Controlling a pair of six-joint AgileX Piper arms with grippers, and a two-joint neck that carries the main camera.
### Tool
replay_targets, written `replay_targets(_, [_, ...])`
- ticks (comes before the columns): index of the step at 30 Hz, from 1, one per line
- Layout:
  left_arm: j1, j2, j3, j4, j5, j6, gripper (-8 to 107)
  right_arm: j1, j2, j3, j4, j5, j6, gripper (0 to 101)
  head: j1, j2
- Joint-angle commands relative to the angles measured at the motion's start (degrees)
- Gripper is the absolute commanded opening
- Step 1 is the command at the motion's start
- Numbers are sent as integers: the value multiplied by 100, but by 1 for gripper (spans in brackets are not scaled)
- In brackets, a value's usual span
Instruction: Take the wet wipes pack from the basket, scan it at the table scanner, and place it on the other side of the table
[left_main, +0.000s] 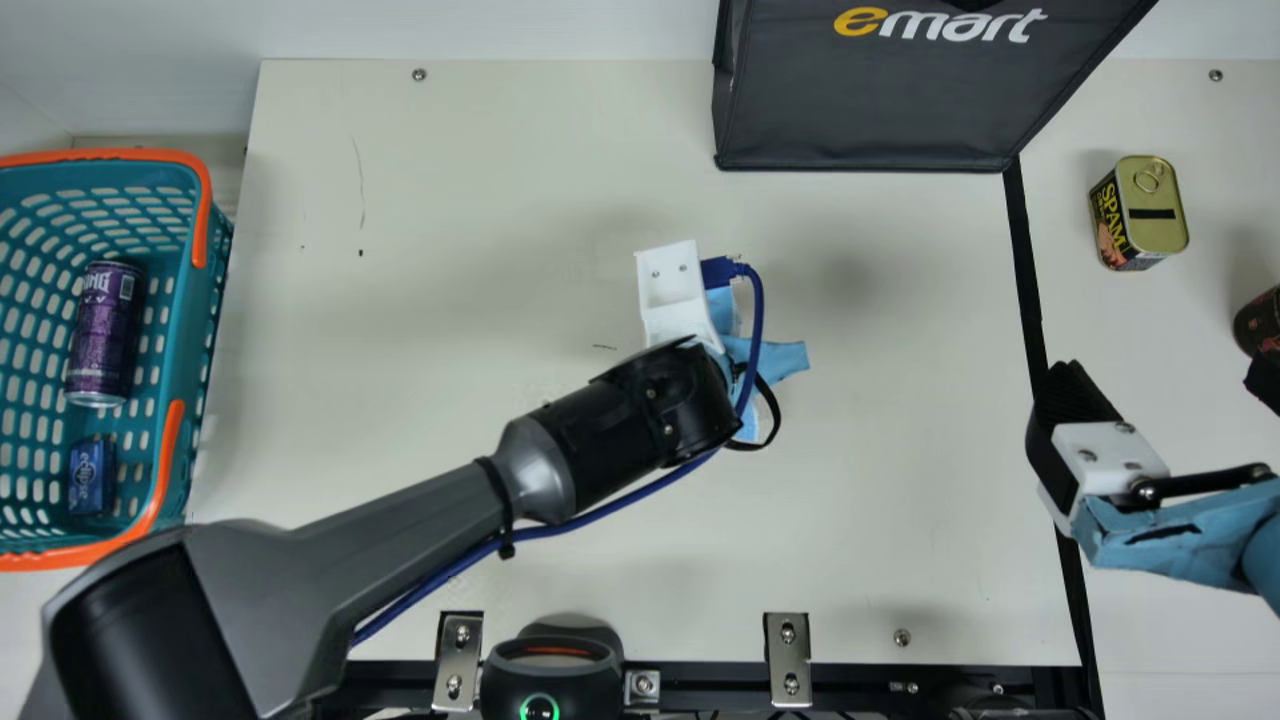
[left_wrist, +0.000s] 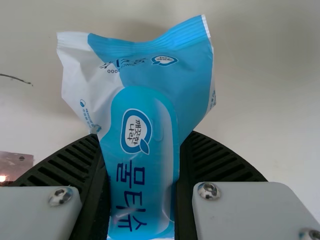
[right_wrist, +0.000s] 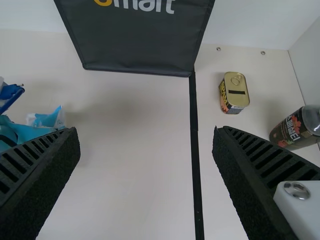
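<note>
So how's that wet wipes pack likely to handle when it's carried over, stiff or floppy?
Probably soft: the wet wipes pack looks pinched narrower between the fingers of the left gripper. Its wide, creased end reaches past them, so it may flop a bit. The glossy wrapper could be slightly slippery.

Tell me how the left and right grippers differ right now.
The left gripper has the wet wipes pack clamped between its fingers; the right gripper is open and empty.
In the main view, the left is over the middle of the table, the right by the black line farther right.
Both have black ribbed fingers.
</note>
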Motion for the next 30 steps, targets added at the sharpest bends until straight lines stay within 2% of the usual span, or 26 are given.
replay_targets(1, [-12,45,-72,-3,35,-42,22,0,0,0,0,0,0,95,-166,9])
replay_targets(8, [-27,125,-136,-15,62,-138,45,0,0,0,0,0,0,95,-166,9])
replay_targets(15, [85,-101,177,-215,-415,-99,69,0,0,0,0,0,0,95,-166,9])
replay_targets(21, [354,-749,947,-504,-1314,226,89,0,0,0,0,0,0,95,-166,9])
replay_targets(30, [993,-2236,2575,-1443,-2708,1532,90,0,0,0,0,0,0,95,-166,9])
